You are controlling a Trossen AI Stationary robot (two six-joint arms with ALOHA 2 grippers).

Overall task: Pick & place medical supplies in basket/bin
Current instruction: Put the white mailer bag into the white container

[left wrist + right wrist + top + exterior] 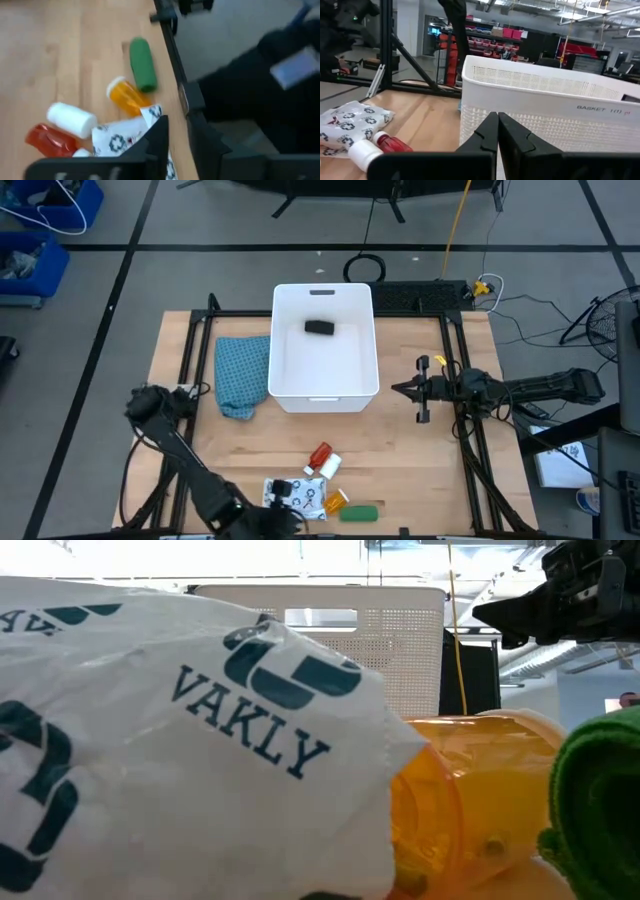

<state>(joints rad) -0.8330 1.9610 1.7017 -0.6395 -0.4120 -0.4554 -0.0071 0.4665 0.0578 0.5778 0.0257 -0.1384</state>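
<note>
Near the table's near edge lie the white dotted packet (303, 498) (122, 140), red tube (320, 452) (47, 141), white bottle (329, 467) (71, 119), orange vial (337, 501) (127, 96) and green oblong (360, 512) (142, 65). The black oblong (319, 327) lies on the floor of the white tub (275, 340) (545, 100). My left gripper (283, 490) (177, 122) is over the packet's edge, its fingers a narrow gap apart. My right gripper (396, 390) (497, 120) is shut and empty, waiting right of the tub. My left gripper comes slanting down over the packet's corner (152, 112) nearest the table's edge. I cannot tell whether either finger touches the packet.
A teal patterned cloth (240, 375) lies against the tub's left wall. A black frame rail (172, 55) runs along the table's near edge beside the items. In the low view the packet (200, 740), vial (470, 800) and green oblong (600, 800) fill the foreground.
</note>
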